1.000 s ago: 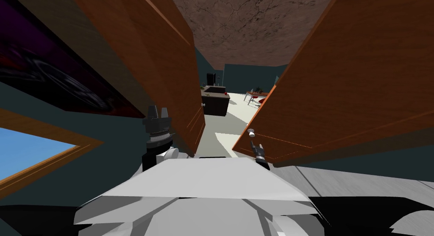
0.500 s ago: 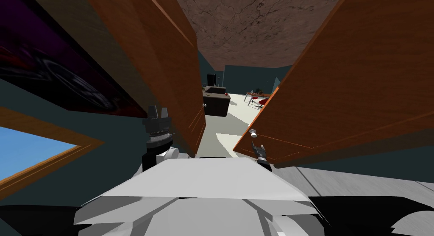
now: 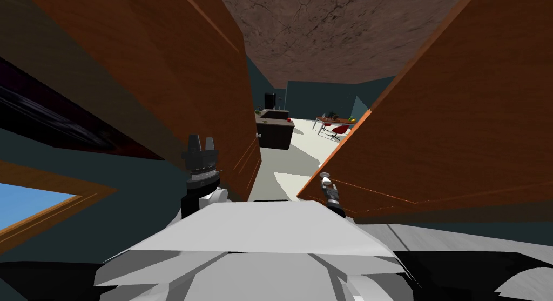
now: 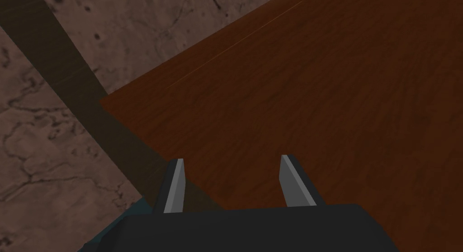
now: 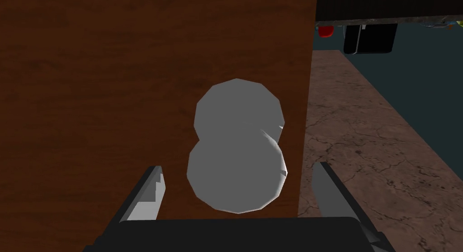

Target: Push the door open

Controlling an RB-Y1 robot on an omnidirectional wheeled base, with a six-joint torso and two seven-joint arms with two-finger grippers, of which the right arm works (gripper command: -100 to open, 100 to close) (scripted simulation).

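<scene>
The brown door (image 3: 443, 114) fills the right half of the head view, standing ajar, its free edge slanting from upper right down to lower centre. Its pale round knob (image 3: 325, 176) sits just beside that edge, low in the centre of the frame. The right claw (image 3: 328, 187) is just below the knob; the right wrist view shows the knob (image 5: 237, 145) between the two spread fingers (image 5: 149, 195), apart from both, gripping nothing, with the door's edge just past it and a mottled brown surface (image 5: 370, 163) beyond.

A second brown panel (image 3: 178, 65) takes the upper left of the frame, with a small knob of its own (image 3: 260, 134) at its near edge. Between the two panels a wedge of open room runs up the centre, narrow at the bottom and widening upward over a pale floor (image 3: 286, 179). At its far end stand a dark table (image 3: 275, 131), centre frame, and a second table with red chairs (image 3: 336, 125) to its right.

The left claw (image 3: 201, 144) stands upright left of centre, near the second panel's edge; its wrist view has the fingers (image 4: 174, 190) parted and empty before a brown surface (image 4: 316, 91). A blue window (image 3: 38, 198) in a brown frame lies at lower left.
</scene>
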